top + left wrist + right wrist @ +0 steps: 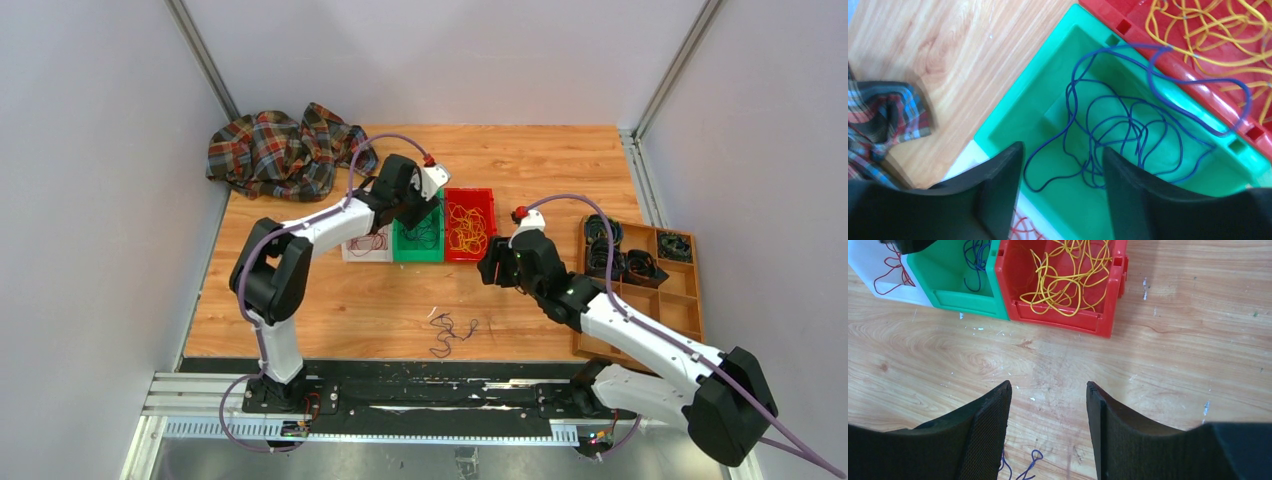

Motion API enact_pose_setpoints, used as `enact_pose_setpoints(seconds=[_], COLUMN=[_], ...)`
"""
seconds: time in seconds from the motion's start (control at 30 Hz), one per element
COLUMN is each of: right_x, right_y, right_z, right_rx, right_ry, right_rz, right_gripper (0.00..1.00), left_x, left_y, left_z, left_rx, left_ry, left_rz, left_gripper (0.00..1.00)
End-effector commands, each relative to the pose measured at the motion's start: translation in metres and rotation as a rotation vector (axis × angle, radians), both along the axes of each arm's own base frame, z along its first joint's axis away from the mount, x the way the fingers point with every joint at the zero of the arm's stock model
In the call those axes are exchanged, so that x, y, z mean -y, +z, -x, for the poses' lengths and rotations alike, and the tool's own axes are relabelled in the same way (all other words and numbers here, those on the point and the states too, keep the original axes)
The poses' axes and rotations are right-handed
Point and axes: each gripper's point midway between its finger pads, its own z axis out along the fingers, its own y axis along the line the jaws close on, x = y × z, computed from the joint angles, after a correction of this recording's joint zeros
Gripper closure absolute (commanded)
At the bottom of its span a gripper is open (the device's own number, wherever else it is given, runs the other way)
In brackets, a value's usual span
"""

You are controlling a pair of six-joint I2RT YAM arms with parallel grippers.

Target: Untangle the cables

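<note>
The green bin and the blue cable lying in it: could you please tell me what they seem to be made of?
Green bin: moulded plastic, glossy, judging by highlights on its rounded rim. Blue cable: probably plastic-sheathed wire, smooth; it lies in limp loops.

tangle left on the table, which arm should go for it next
Right: the right gripper hangs open over the table near the tangle; the left gripper is off over the green bin.

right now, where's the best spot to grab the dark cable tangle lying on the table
Probably the cable tangle at its dense middle, where thin strands cross. Come straight down from above, since it lies flat on the table and a side approach finds nothing to pinch.
</note>
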Motion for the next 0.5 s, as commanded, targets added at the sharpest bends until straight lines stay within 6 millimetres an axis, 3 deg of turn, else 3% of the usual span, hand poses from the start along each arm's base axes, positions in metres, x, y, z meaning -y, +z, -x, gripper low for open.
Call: enact_pose_setpoints(seconds=[0.0,0.2,0.33,0.47], right_x=[0.009,0.009,0.009,0.009], right_y=[0.003,0.006,0.007,0.004], right_z=[-0.002,-0.002,-0.002,-0.001], right_rx=[0.013,0.018,0.017,0.008], right_ry=[-0.030,-0.026,-0.024,-0.029], right_rz=[0.013,0.017,0.013,0.009], right_gripper=[0.43,0.43,0.43,0.44], left_x=[0.010,0.025,0.041,0.056], left_y=[0.042,0.070,0.083,0.090], left_z=[0.016,0.042,0.052,0.041], left_rx=[-0.040,-0.096,-0.120,-0.127], left_ry=[-0.137,-0.328,-0.393,-0.332], left_rz=[0.076,0.150,0.233,0.295], left_gripper=[0.31,0.10,0.09,0.14])
